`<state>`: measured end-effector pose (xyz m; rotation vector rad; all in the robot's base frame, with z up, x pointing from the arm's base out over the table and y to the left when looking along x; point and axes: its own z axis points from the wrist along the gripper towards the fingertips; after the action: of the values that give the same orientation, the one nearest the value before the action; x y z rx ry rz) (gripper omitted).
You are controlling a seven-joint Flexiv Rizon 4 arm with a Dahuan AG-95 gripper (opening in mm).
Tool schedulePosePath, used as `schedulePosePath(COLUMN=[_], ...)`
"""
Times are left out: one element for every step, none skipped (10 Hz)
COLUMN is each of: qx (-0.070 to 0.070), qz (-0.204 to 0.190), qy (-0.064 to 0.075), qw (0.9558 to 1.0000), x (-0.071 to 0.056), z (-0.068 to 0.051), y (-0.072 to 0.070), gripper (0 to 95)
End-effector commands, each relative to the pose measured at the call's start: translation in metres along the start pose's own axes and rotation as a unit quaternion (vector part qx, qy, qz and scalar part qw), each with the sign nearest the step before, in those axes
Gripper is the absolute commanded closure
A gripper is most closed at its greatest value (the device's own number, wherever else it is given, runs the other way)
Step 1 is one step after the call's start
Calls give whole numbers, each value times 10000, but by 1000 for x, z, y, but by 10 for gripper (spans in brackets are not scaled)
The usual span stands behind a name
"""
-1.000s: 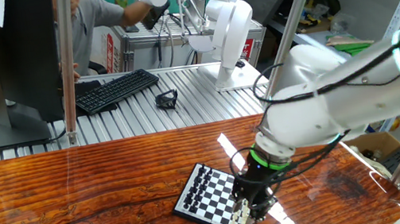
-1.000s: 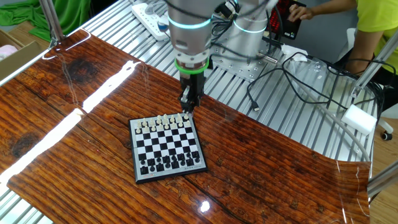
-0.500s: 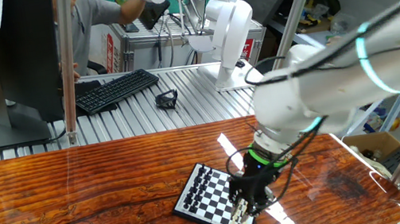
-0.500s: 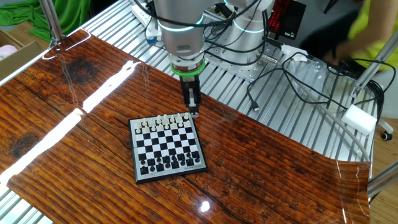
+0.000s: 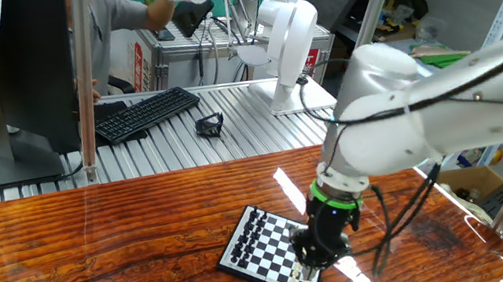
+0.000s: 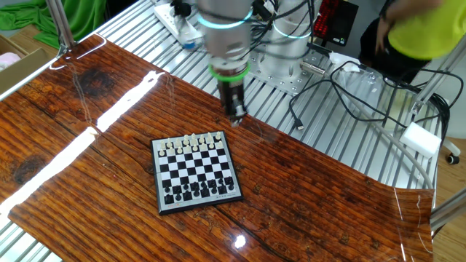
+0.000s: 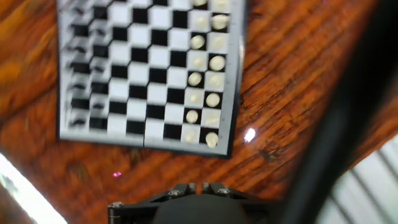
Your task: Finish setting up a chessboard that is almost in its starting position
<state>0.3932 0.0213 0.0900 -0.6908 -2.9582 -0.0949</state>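
Note:
The chessboard [image 5: 266,248] lies on the wooden table, small and black-rimmed. In the other fixed view the chessboard [image 6: 193,169] has cream pieces [image 6: 191,142] along its far edge and black pieces [image 6: 198,192] along its near edge. My gripper [image 6: 237,118] hangs just past the board's far right corner, over bare wood. From the opposite side the gripper [image 5: 312,256] stands over the board's cream end. In the hand view the gripper [image 7: 197,185] is shut with nothing between its fingers, and the chessboard [image 7: 142,93] lies ahead of it, with cream pieces [image 7: 213,81] on the right.
Behind the wooden top is a ribbed metal surface with a black keyboard [image 5: 146,113], a small black object [image 5: 209,124] and a white robot base [image 5: 287,44]. Cables [image 6: 349,94] and a power strip [image 6: 175,14] lie near the arm's base. A person [image 6: 422,29] stands at the back.
The gripper has closed from partly open to shut and has drifted up and away from the board's cream-side corner. The person behind has moved.

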Motion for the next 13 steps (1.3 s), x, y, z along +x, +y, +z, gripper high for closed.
schedulePosePath(qx=[621,626,638,668,710,769,865,905,929,962,989,1034,1041], qz=[-2138,-2416,-2587,-2742,-2872,-2983,-3069,-3129,-3276,-3297,-3314,-3336,-3339], qy=[-191,-174,-164,-153,-142,-130,-132,-130,-118,-119,-126,-113,-113], qw=[9747,9682,9637,9592,9551,9513,9477,9454,9402,9391,9382,9370,9368], x=[4,4,5,5,6,7,9,11,14,17,18,18,18], z=[2,1,1,1,0,0,1,2,3,5,6,6,6], y=[3,2,1,0,-1,-2,-1,-1,0,0,1,1,1], gripper=[950,950,950,950,950,950,950,950,950,950,950,950,950])
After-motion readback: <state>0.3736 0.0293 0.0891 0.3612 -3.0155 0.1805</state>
